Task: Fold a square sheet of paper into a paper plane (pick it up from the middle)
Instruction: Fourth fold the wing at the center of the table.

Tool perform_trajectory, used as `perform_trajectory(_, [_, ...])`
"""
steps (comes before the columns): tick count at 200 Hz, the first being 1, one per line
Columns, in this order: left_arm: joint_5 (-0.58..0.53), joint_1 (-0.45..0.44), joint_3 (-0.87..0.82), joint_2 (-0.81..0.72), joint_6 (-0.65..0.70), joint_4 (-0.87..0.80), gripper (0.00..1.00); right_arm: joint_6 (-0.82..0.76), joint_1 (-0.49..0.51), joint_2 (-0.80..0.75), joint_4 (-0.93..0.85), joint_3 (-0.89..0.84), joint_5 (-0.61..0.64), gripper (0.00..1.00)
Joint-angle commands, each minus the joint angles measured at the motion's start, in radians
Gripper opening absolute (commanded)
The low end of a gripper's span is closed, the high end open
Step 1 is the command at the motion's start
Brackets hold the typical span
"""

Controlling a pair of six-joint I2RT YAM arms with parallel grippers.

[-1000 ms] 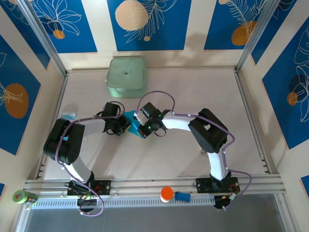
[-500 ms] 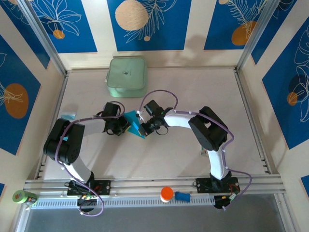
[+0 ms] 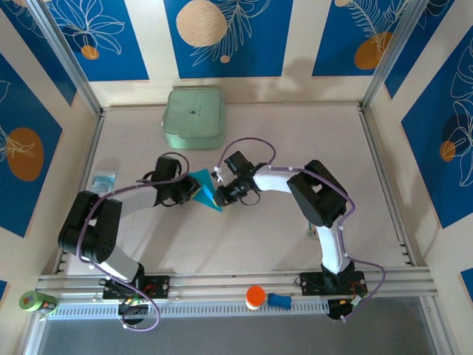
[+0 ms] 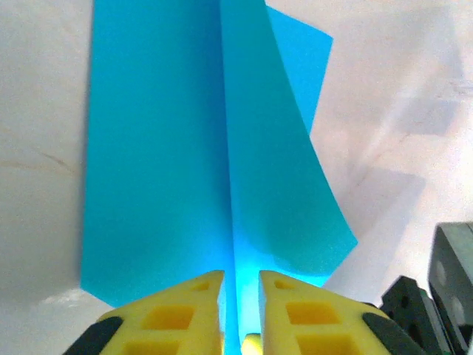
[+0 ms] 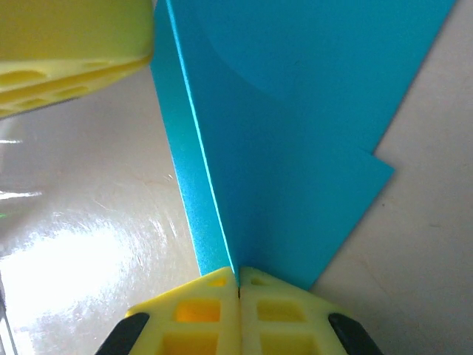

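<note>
My left arm [image 3: 92,231] drops its elbow back toward the near left corner, and the small packet [image 3: 103,180] beside it comes out from under the arm. The left gripper [image 4: 240,279] eases its jaws a little apart, so the fold of the sheet of paper [image 4: 185,148] now runs through a narrow gap. The right gripper [image 5: 238,275] nudges slightly toward the far side. From above, the sheet now shows as a broader triangle between the two grippers.
</note>
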Motion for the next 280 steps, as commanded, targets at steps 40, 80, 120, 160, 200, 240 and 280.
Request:
perform_trajectory(40, [0.111,-0.005,-0.071,0.021,0.03,0.229,0.31,0.036,-0.021,0.034,-0.005,-0.025,-0.052,0.05])
perform_trajectory(80, [0.1,-0.005,-0.064,0.048,0.052,0.22,0.32,0.038,-0.022,0.037,-0.008,-0.019,-0.052,0.05])
perform_trajectory(120, [0.078,-0.006,-0.069,0.053,0.069,0.204,0.29,0.041,-0.027,0.04,-0.01,-0.016,-0.056,0.05])
perform_trajectory(160, [0.095,-0.005,-0.06,0.093,0.064,0.231,0.3,0.04,-0.028,0.042,-0.012,-0.013,-0.059,0.05])
perform_trajectory(200, [0.101,-0.006,-0.047,0.119,0.062,0.241,0.31,0.04,-0.029,0.045,-0.015,-0.008,-0.058,0.05])
perform_trajectory(240, [0.093,-0.009,-0.05,0.136,0.056,0.214,0.38,0.044,-0.03,0.049,-0.019,-0.005,-0.054,0.08])
perform_trajectory(280, [0.08,-0.015,-0.051,0.148,0.056,0.164,0.4,0.057,-0.033,0.051,-0.018,-0.009,-0.055,0.14])
